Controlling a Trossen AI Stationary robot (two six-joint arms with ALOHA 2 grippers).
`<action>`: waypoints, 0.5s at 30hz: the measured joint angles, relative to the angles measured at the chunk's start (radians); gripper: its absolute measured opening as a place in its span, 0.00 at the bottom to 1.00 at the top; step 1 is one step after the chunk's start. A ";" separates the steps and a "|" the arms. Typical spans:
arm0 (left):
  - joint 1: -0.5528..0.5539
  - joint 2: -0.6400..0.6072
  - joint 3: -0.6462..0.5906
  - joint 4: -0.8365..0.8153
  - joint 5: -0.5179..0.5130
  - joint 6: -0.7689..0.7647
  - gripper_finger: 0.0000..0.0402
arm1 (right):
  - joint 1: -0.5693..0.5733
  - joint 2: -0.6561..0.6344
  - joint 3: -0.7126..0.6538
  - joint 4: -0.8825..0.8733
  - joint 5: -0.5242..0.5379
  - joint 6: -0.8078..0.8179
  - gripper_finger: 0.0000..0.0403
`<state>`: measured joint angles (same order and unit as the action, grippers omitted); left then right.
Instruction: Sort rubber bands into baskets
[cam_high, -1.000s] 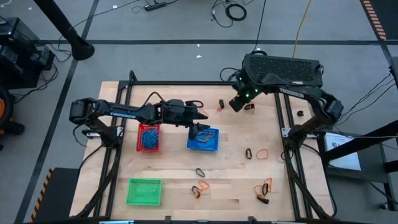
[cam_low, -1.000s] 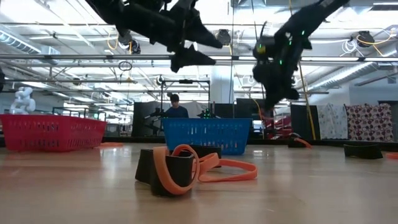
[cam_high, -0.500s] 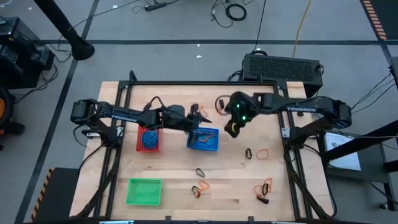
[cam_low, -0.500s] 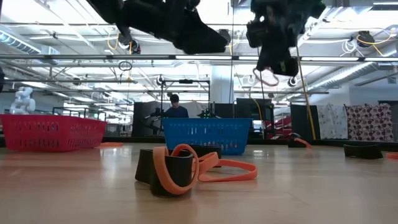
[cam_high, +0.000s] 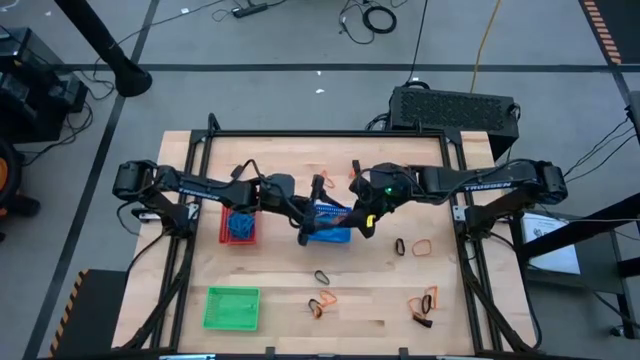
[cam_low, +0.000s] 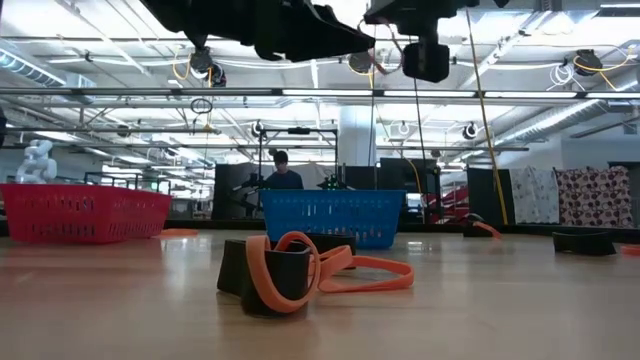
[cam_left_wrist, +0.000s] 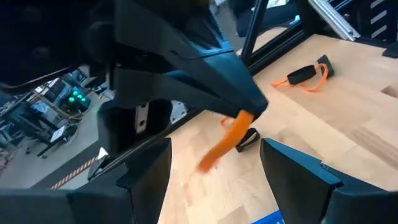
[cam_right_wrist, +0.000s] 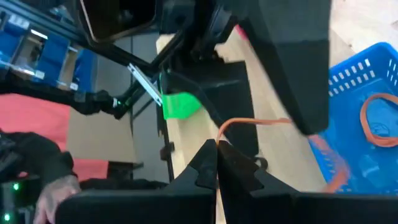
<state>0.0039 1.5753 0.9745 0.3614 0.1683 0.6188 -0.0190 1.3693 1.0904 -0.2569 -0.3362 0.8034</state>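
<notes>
My right gripper (cam_high: 364, 224) is shut on an orange rubber band (cam_left_wrist: 227, 135) in the air by the right edge of the blue basket (cam_high: 328, 226). My left gripper (cam_high: 312, 212) is open and empty above that basket; its fingers (cam_left_wrist: 147, 180) face the right gripper. The red basket (cam_high: 238, 225) holds blue bands. The green basket (cam_high: 232, 308) stands near the front left. Loose orange and black bands (cam_high: 322, 303) lie on the table. The blue basket holds an orange loop (cam_right_wrist: 379, 121). My right gripper pinches the orange rubber band between its two fingertips at one spot on the loop (cam_right_wrist: 219, 142). The rest of the loop (cam_right_wrist: 255, 122) sticks out past the tips and droops below them (cam_left_wrist: 214, 155). It is clear of the table and the basket.
More bands lie at the front right (cam_high: 424, 302), right of the blue basket (cam_high: 422, 245) and near the far edge (cam_high: 354, 172). A clump of orange and black bands (cam_low: 282, 270) lies close in the low view. A person (cam_low: 283, 172) sits beyond the table.
My right gripper has swung from the table's far side toward its near edge and left, to the blue basket's right edge, carrying the orange band. My left gripper has risen a little over the blue basket and turned.
</notes>
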 joint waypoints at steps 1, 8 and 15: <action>-0.003 0.000 0.000 0.000 0.001 0.000 0.63 | 0.002 0.000 0.000 0.006 0.007 0.010 0.00; -0.023 0.000 0.000 -0.001 0.007 0.001 0.62 | 0.021 0.000 0.000 -0.001 0.047 0.049 0.00; -0.026 0.000 0.000 -0.002 0.007 0.000 0.47 | 0.034 0.000 0.000 -0.001 0.047 0.053 0.00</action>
<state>-0.0223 1.5753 0.9745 0.3592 0.1757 0.6190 0.0153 1.3697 1.0904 -0.2581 -0.2890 0.8560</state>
